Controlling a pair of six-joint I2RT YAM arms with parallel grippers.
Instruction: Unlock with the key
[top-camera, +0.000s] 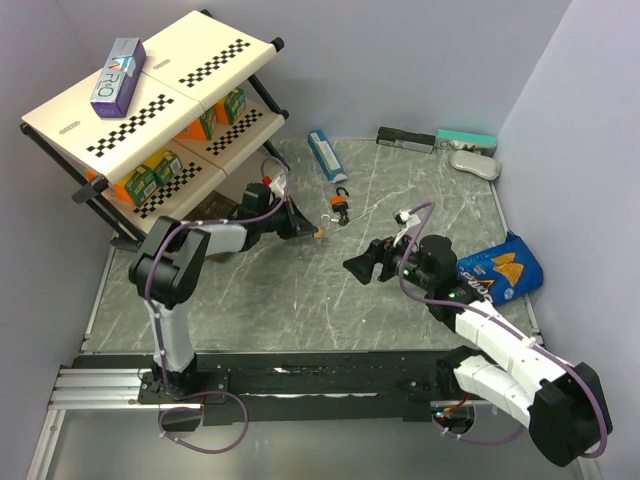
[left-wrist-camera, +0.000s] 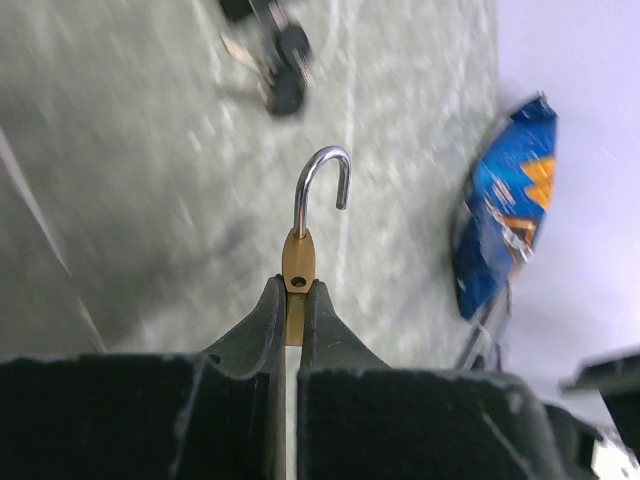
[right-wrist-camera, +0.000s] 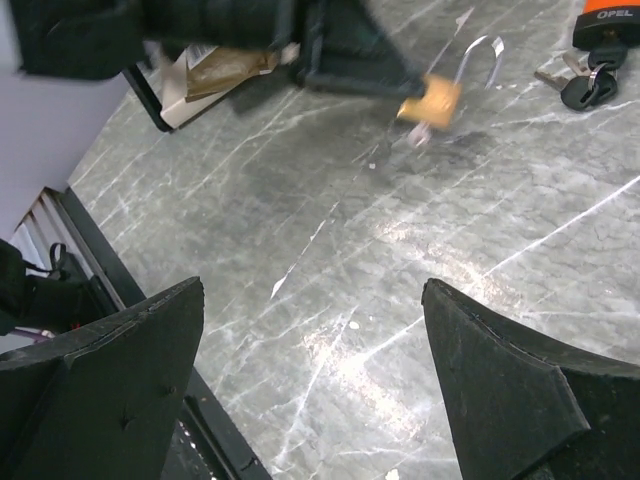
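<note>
The left end effector (left-wrist-camera: 295, 292) is clamped on the brass padlock (left-wrist-camera: 297, 258), while the right end effector (right-wrist-camera: 312, 290) is spread wide and empty. The key (right-wrist-camera: 585, 88) lies on the worktop (right-wrist-camera: 330, 230) just beside the orange key holder, well apart from both. Being tiny and flat, it could slip the pads or drag the orange key holder along.

Open tabletop (right-wrist-camera: 350, 300) leads to key (right-wrist-camera: 588, 88); orange key holder adjoins.
</note>
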